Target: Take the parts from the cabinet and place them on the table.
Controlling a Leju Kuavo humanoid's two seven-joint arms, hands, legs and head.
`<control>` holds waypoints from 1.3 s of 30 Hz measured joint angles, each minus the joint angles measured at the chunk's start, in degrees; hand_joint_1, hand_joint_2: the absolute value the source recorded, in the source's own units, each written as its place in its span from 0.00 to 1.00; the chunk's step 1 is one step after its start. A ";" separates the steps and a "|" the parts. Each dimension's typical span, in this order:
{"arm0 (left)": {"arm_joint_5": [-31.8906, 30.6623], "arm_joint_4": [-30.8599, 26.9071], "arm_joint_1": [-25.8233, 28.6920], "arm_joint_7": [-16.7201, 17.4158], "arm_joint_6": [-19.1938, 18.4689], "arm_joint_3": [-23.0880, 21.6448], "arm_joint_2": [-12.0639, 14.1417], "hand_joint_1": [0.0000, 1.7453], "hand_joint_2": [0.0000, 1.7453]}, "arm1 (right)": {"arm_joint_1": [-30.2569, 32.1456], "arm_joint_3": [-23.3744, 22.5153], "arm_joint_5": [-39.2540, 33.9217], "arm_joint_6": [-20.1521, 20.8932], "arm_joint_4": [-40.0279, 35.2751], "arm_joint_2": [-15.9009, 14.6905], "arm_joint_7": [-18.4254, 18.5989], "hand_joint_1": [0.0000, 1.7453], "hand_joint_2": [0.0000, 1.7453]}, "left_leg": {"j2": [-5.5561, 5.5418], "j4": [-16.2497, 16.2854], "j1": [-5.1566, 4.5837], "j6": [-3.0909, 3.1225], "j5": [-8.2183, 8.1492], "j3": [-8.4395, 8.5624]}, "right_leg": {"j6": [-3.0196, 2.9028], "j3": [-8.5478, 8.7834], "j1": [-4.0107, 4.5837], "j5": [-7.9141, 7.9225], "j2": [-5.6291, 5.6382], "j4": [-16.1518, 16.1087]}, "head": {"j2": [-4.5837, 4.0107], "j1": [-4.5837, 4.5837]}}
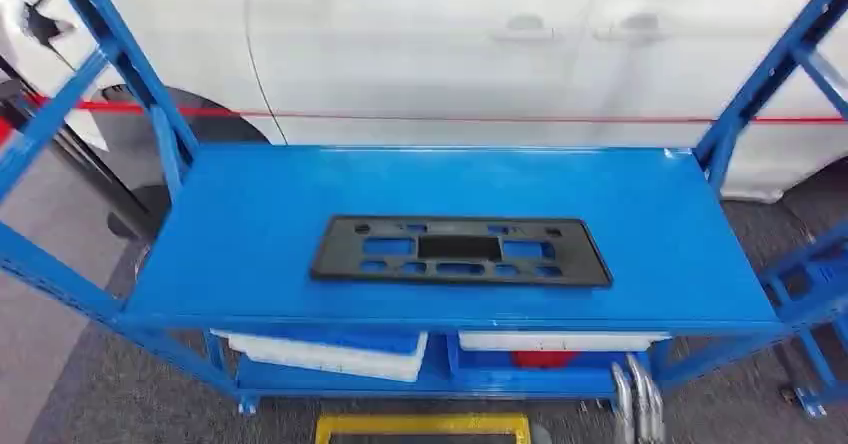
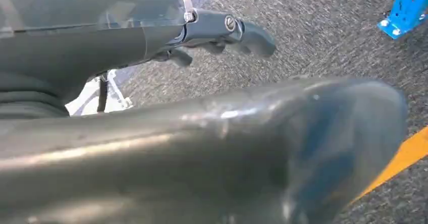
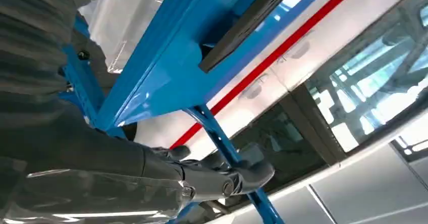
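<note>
A: Surface?
B: Blue metal shelf (image 1: 250,224), top deck glossy. One black plastic part (image 1: 460,250), flat and rectangular with cut-outs, lies at its middle, long side along the front edge.

A: Below the deck?
B: Two white trays (image 1: 330,356) side by side on the lower level; something red (image 1: 543,359) under the right one.

A: Surroundings?
B: A white car (image 1: 450,54) with a red barrier tape in front stands just behind the shelf. Grey carpet (image 1: 90,384); yellow floor lines (image 1: 422,425) near the front.

A: Hands?
B: Right hand (image 3: 212,176) sits below the deck's front edge, fingers (image 3: 252,172) loosely extended, holding nothing. Left hand (image 2: 222,32) hangs over carpet, fingers slightly curled and apart, empty. Yellow floor line (image 2: 404,158) beside it.
</note>
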 joint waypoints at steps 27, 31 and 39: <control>8.26 0.02 -1.09 1.00 -4.72 -14.07 2.51 0.00 0.00 | -25.00 26.86 10.47 6.09 8.96 -23.45 33.18 0.00 1.00 | 0.26 -2.09 -0.16 -0.89 -0.44 2.22 | -0.79 1.83 -0.19 0.51 0.10 -0.76 | 0.00 -0.29; 8.63 0.02 -1.09 1.40 -5.31 -15.85 2.54 0.00 0.00 | -27.52 27.43 10.38 7.10 10.32 -23.12 31.43 0.00 1.00 | 0.25 -2.09 -0.16 -0.90 -0.45 2.21 | -0.78 1.83 -0.19 0.51 0.11 -0.76 | 0.00 -0.28; 10.14 0.00 -1.10 2.32 -5.57 -18.32 2.56 0.00 0.00 | -29.59 27.43 9.57 7.21 11.89 -19.93 28.96 0.00 1.00 | 0.26 -2.10 -0.17 -0.90 -0.46 2.20 | -0.78 1.84 -0.20 0.51 0.11 -0.78 | 0.00 -0.29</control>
